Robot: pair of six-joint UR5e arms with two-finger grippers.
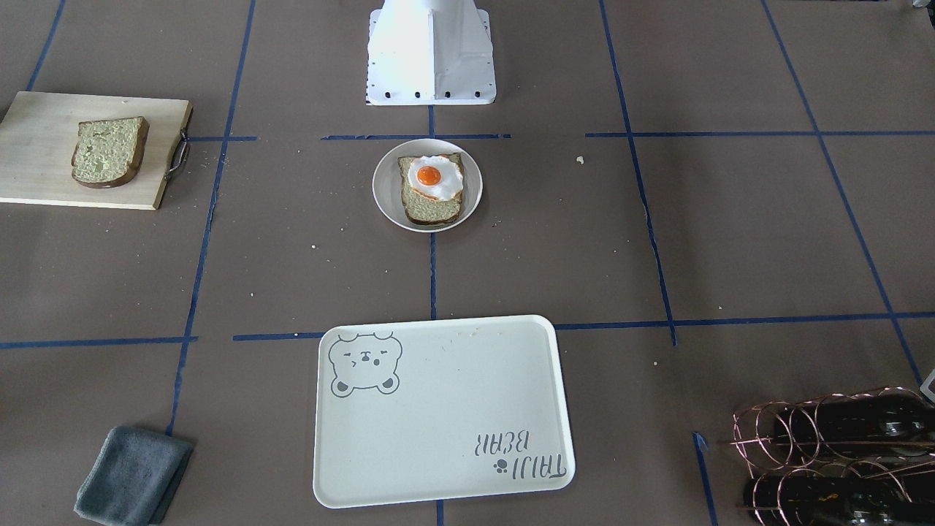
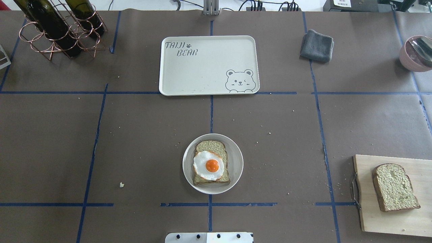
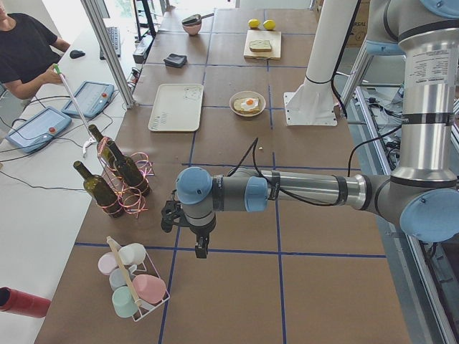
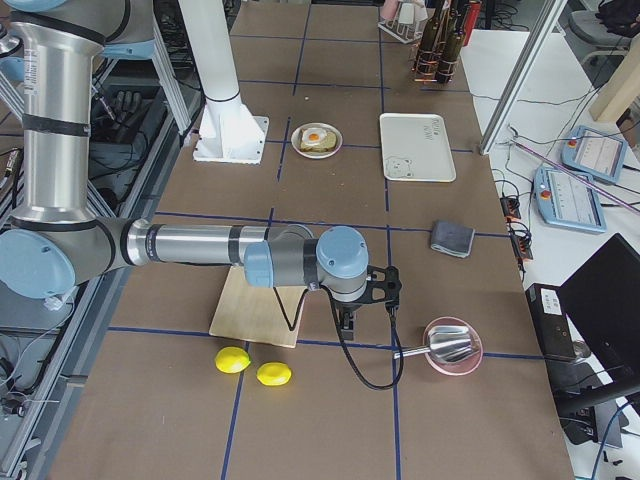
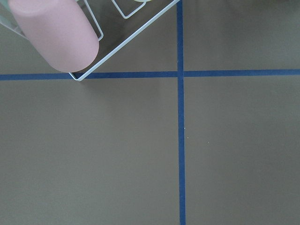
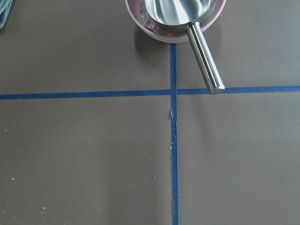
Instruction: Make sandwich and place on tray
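One bread slice [image 2: 211,146] lies on a small round white plate [image 2: 236,162] at the table's middle, with the fried egg [image 2: 209,165] on top; they also show in the front view [image 1: 431,208]. The second slice [image 2: 395,187] lies on a wooden board [image 2: 388,222] at the right. The cream tray [image 2: 202,71] with the bear drawing is bare, beyond the plate. My left gripper [image 3: 199,247] hangs over bare table far to the left. My right gripper [image 4: 345,322] hangs beside the board's far edge. I cannot tell whether either is open or shut.
A copper rack of wine bottles [image 2: 60,30] stands far left. A grey cloth [image 2: 317,45] lies right of the tray. A pink bowl with a metal scoop [image 6: 173,14] sits far right. A wire rack of cups [image 5: 56,33] is near the left gripper. Two lemons [image 4: 255,367] lie past the board.
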